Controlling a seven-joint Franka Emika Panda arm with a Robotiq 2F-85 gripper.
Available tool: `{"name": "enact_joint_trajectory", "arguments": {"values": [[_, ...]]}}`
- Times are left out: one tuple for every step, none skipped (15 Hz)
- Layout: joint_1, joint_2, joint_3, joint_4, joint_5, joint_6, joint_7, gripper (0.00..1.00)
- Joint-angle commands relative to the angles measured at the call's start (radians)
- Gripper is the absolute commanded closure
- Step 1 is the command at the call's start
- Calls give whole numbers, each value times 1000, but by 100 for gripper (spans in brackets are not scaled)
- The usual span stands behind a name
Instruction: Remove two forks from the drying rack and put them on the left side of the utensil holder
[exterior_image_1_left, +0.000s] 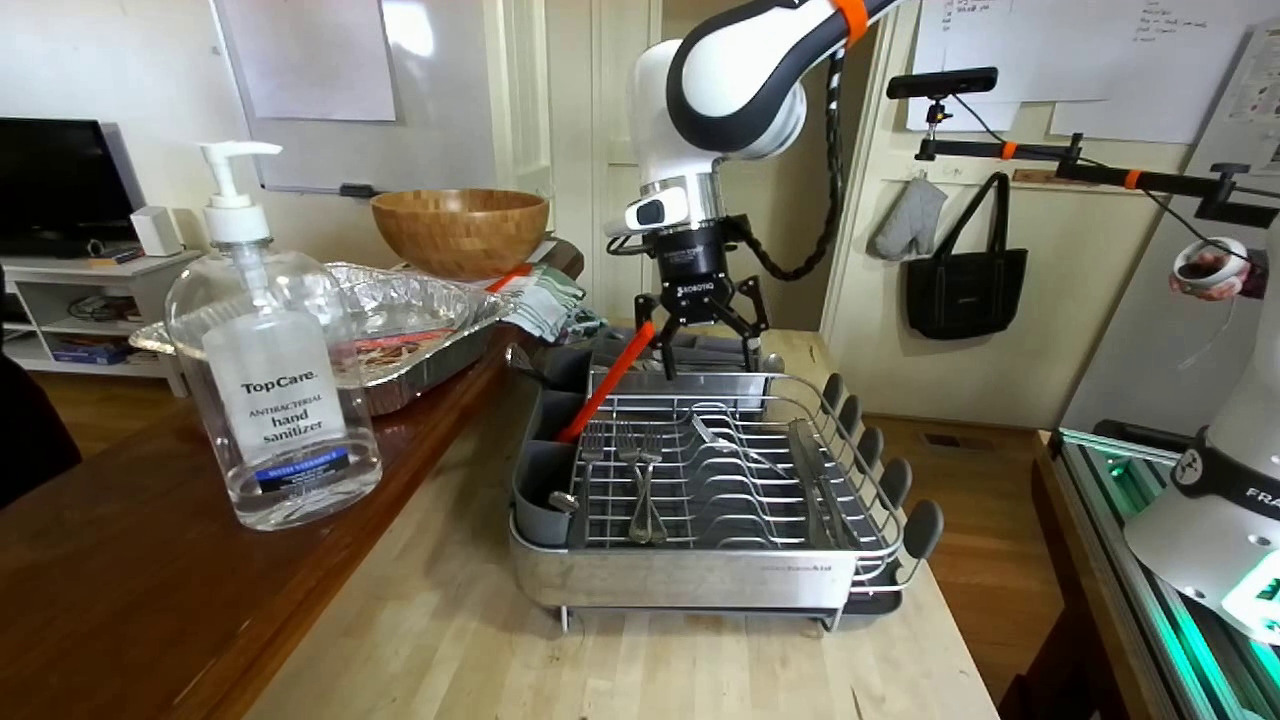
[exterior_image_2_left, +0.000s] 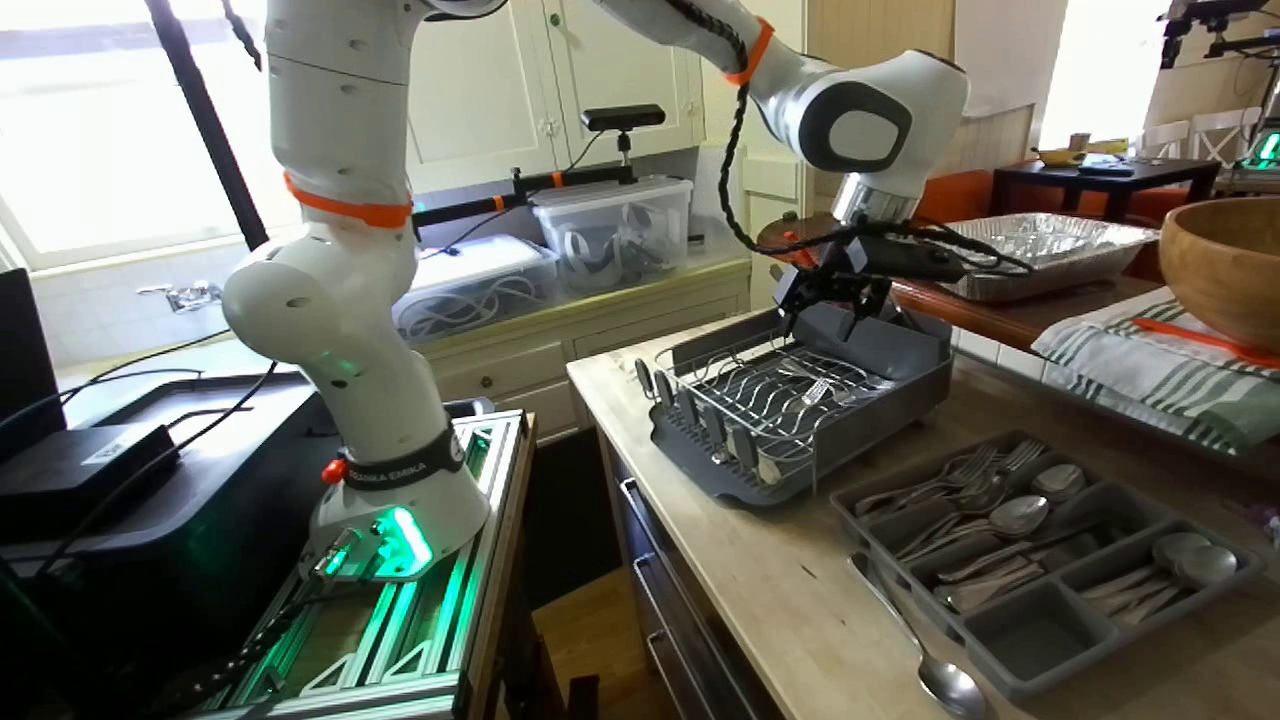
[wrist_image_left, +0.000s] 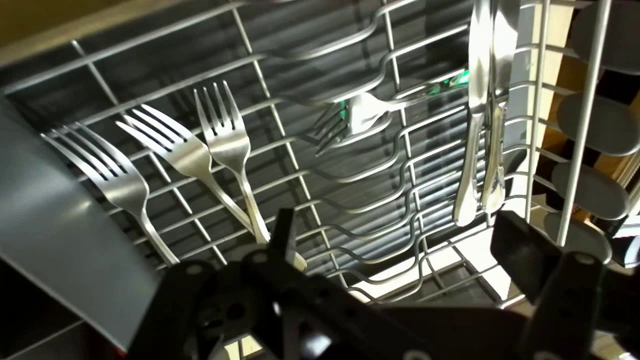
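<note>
Several silvery forks (wrist_image_left: 227, 142) lie in the wire drying rack (exterior_image_1_left: 680, 578). Two of them cross at their handles, a third fork (wrist_image_left: 127, 192) lies near the grey side wall, and another fork (wrist_image_left: 365, 112) leans on the wires. My gripper (exterior_image_1_left: 711, 373) hangs above the rack, its fingers wide apart and nothing between them. In the wrist view, one finger covers some handle ends. A narrow grey caddy (exterior_image_1_left: 540, 520) lines the rack's side; a grey compartment tray (exterior_image_2_left: 1040, 630) stands beside the rack. Either could be the utensil holder; I cannot tell which.
Two knives (wrist_image_left: 477, 150) lie along the rack's other side. An orange-red-handled utensil (exterior_image_1_left: 608, 385) sticks up from the caddy. Forks (exterior_image_2_left: 965, 475) and spoons fill parts of the tray. A large spoon (exterior_image_2_left: 950, 688) lies on the counter. Hand sanitizer (exterior_image_1_left: 275, 400) stands on the raised ledge.
</note>
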Motion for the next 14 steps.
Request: {"name": "enact_joint_trajectory", "arguments": {"values": [[-5,6,0,11,-1,-3,2,0],[-5,6,0,12,0,-4,2,0],[-5,6,1,11,0,-4,1,0],[-6,16,2,19,2,-11,-5,0],[-7,22,2,20,-1,-11,-13,0],[-8,28,-1,19,-8,6,-21,0],[-10,35,-4,20,-11,21,-22,0],[-14,42,-6,23,-8,24,-27,0],[-16,52,-7,25,-8,28,-29,0],[-18,60,-9,25,-9,33,-31,0],[-19,70,-10,27,-12,34,-30,0],[-19,80,-10,29,-15,31,-30,0],[-18,91,-10,31,-17,30,-27,0],[-17,100,-8,32,-17,32,-28,0]]}}
